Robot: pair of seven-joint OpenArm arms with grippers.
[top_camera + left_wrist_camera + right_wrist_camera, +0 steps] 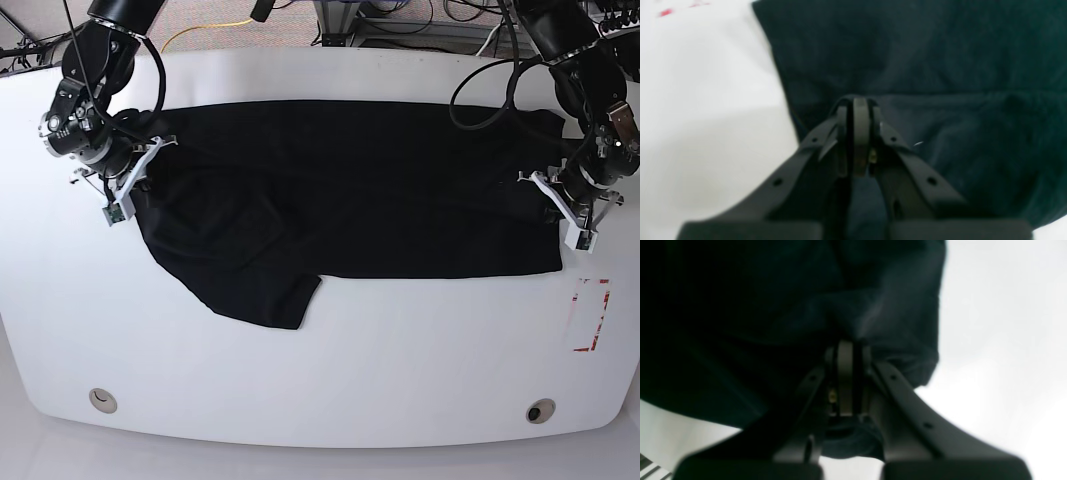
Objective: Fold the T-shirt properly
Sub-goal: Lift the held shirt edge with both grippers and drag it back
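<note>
The black T-shirt [350, 190] lies spread across the white table [350, 370], one sleeve pointing toward the front at the left. My left gripper [548, 195] is at the shirt's right edge. In the left wrist view the left gripper [858, 101] is shut, pinching a fold of the T-shirt [923, 50]. My right gripper [140, 180] is at the shirt's left edge. In the right wrist view the right gripper [846, 346] is shut, with the T-shirt [740, 306] bunched around its tips and hanging below them.
A red rectangular marking [590, 315] is on the table just right of the shirt's front corner; the left wrist view also catches red marks [666, 12]. Two round holes [102, 399] [540, 411] sit near the front edge. Cables run behind the far edge.
</note>
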